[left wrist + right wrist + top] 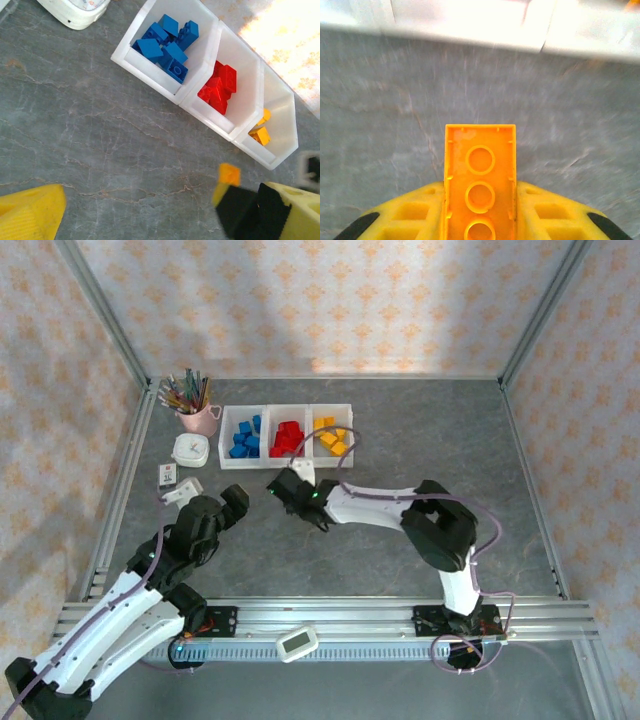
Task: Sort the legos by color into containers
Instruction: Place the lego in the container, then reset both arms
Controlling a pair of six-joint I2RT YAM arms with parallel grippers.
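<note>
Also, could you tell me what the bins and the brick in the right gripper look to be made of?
Bins: likely plastic, smooth milky white; the thin moulded walls look slightly see-through.
Brick in the right gripper: likely hard plastic, glossy orange, with moulded round tubes underneath.

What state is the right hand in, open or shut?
Shut on the orange brick: the right hand has a finger against each side.
</note>
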